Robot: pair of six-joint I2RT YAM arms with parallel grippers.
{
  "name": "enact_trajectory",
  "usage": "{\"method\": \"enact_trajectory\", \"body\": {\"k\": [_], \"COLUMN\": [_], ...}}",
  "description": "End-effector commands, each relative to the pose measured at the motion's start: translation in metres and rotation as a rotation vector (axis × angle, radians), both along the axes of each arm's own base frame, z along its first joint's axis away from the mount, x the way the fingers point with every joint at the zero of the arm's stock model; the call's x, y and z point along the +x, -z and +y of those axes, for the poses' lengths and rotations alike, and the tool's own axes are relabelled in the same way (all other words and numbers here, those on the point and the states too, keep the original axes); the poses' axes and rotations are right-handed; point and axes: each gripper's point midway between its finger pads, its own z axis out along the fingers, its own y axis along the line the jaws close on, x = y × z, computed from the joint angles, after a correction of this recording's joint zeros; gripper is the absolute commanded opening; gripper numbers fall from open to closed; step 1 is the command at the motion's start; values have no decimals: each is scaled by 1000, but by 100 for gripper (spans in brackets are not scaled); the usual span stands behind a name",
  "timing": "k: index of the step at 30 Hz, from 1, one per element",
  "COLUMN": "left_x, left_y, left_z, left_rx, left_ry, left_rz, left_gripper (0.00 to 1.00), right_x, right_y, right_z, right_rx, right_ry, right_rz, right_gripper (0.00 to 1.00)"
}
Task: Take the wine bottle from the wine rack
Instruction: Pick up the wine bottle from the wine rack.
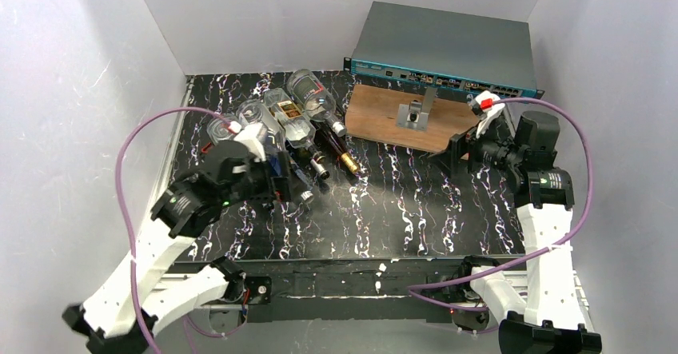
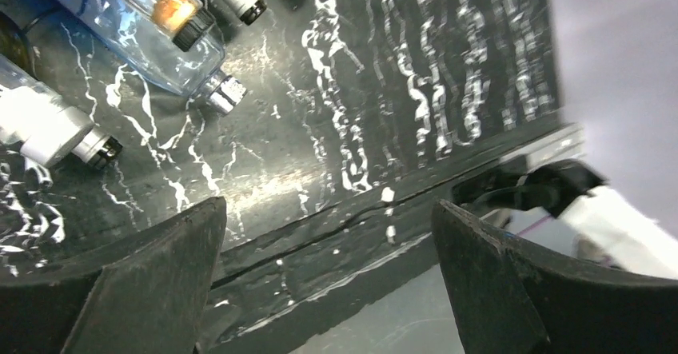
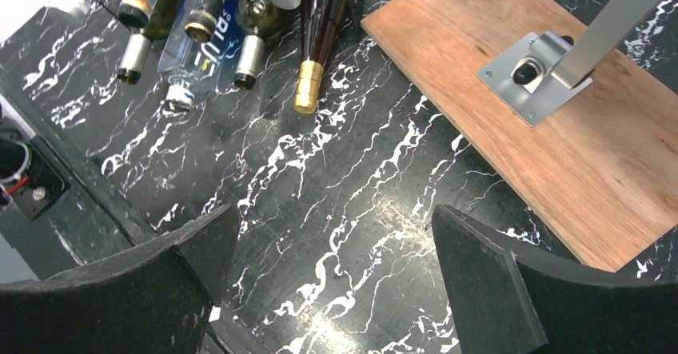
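Black white-veined marble bench; low black wire wine rack left rear, hard to make out under its bottles. Dark brown gold-capped glass wine bottle lies rightmost. Left claw, right claw: spread apart, empty. Step prob. approach; next needs neck alignment.

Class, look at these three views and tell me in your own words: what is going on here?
Two robot arms work at a black marbled table, where a cluster of bottles lies side by side at the back left. The left gripper hovers open and empty near the bottle necks. The right gripper is also open and empty, over the table beside the wooden board. No bottle is held yet.
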Motion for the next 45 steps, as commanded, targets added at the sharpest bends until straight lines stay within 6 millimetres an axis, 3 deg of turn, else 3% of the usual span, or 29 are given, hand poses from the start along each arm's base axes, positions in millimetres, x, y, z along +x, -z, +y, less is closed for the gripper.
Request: {"method": "enact_trajectory", "body": {"k": [1, 6, 9, 20, 27, 33, 35, 40, 45], "left_x": [16, 22, 24, 28, 39, 49, 52, 61, 76], "left_y": [2, 12, 22, 39, 44, 30, 30, 42, 56], "left_z": [6, 3, 5, 44, 56, 72, 83, 103, 100], "left_rx": [243, 309, 303, 308, 347, 446, 484, 484, 446], "left_ry": [-107, -183, -250, -470, -566, -621, -666, -781, -784], "left_rz": [-70, -51, -18, -61, -107, -176, -176, -78, -61], "left_gripper": [99, 99, 99, 99, 99, 99, 95, 85, 78], "right_x": [-7, -1, 2, 2, -3, -3, -2, -2, -1], "right_y": [4, 34, 42, 76, 93, 97, 98, 97, 98], "right_z": [6, 2, 0, 4, 8, 7, 7, 5, 4], "right_rx": [-34, -45, -38, -20, -2, -8, -8, -14, -21], "right_ry": [-101, -82, -72, -109, -135, -129, -126, -117, -106], "right_rz": [-69, -34, -40, -40, -19, -23, -23, -28, -31], "right_gripper": [100, 100, 100, 100, 100, 100, 100, 100, 100]}}
